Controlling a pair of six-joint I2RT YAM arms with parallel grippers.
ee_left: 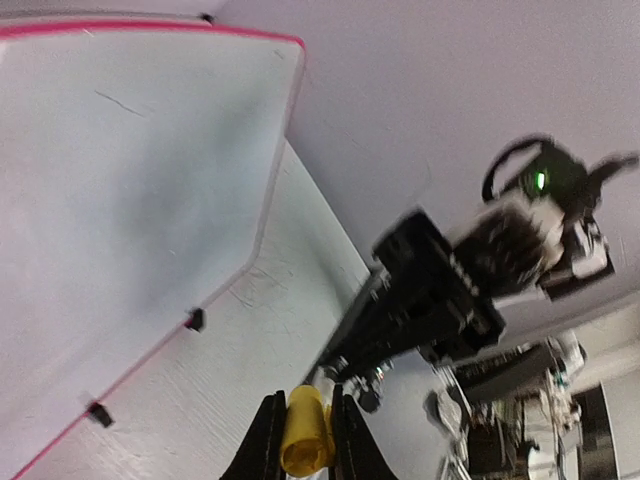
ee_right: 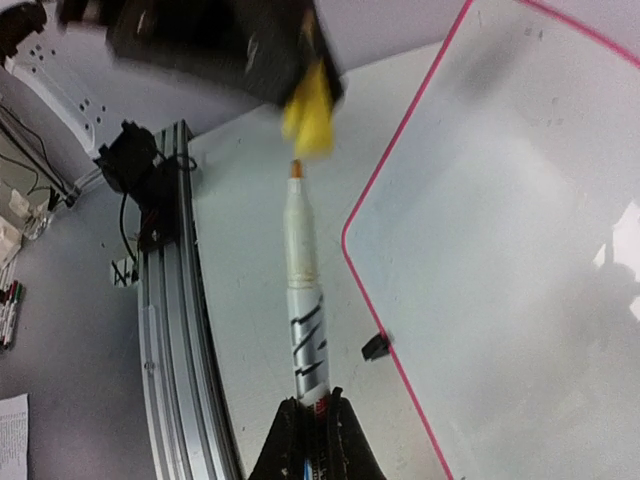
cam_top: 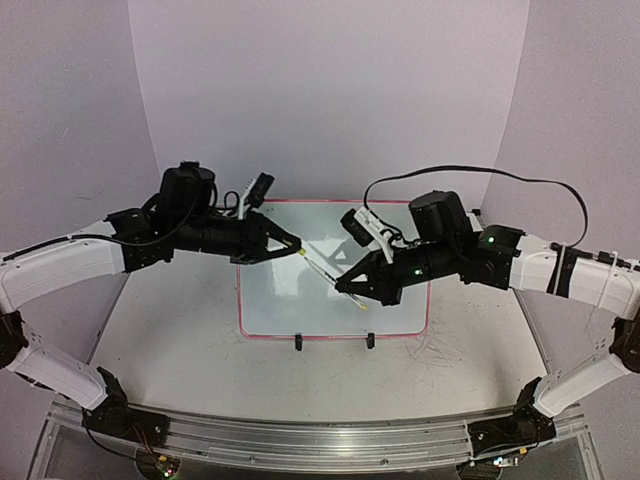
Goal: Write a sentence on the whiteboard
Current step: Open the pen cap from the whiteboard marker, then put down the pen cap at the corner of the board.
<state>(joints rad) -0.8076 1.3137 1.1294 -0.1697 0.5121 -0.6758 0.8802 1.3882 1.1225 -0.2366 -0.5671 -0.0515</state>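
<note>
The whiteboard (cam_top: 300,310) lies flat mid-table, white with a thin red-pink rim; its surface (ee_left: 130,200) (ee_right: 520,250) shows only grey reflections, and no sentence is written yet. My left gripper (cam_top: 293,245) (ee_left: 306,400) is shut on a yellow marker cap (ee_left: 305,430) (ee_right: 310,110) above the board. My right gripper (cam_top: 345,284) (ee_right: 312,400) is shut on the rear of a white marker (ee_right: 303,280) (cam_top: 322,270). The marker's bare orange tip (ee_right: 296,168) points at the cap, a small gap apart.
Two black clip feet (cam_top: 298,342) (cam_top: 369,341) sit on the board's near rim. An aluminium rail (cam_top: 300,440) (ee_right: 170,330) runs along the table's near edge. Grey scribbles (cam_top: 440,350) mark the table right of the board. Purple walls close in behind and at both sides.
</note>
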